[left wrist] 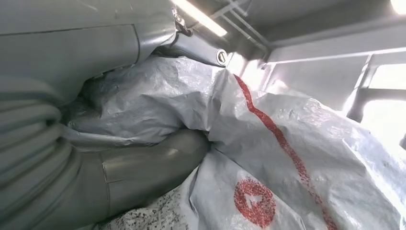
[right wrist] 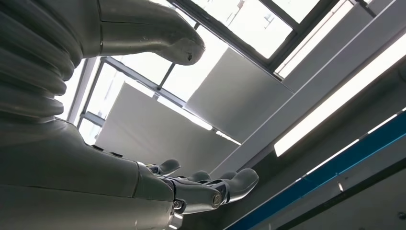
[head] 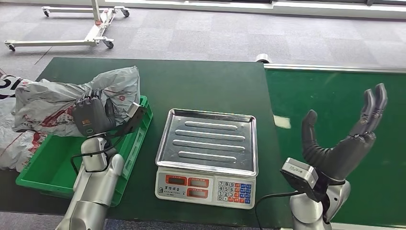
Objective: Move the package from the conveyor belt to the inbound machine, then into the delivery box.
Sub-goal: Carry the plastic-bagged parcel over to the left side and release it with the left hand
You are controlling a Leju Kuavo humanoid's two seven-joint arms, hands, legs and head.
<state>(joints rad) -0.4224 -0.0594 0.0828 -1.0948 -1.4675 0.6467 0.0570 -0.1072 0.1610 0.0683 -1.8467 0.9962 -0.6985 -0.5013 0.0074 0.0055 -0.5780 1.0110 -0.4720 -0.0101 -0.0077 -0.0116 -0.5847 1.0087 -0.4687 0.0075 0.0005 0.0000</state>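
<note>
Left hand (head: 91,116) grips the grey package (head: 62,98), long axis running 9-to-3 o'clock above the green delivery box (head: 40,170), at 9 o'clock from the scale (head: 208,153); right hand (head: 342,139) spread, empty.

A white wheeled frame (head: 72,28) stands on grey carpet (head: 215,36) (beyond the table); ceiling lights (right wrist: 335,115) glow.

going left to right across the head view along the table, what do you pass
Grey package held by the left hand → green delivery box → scale with its steel tray → conveyor belt, with the open right hand raised over it.
</note>
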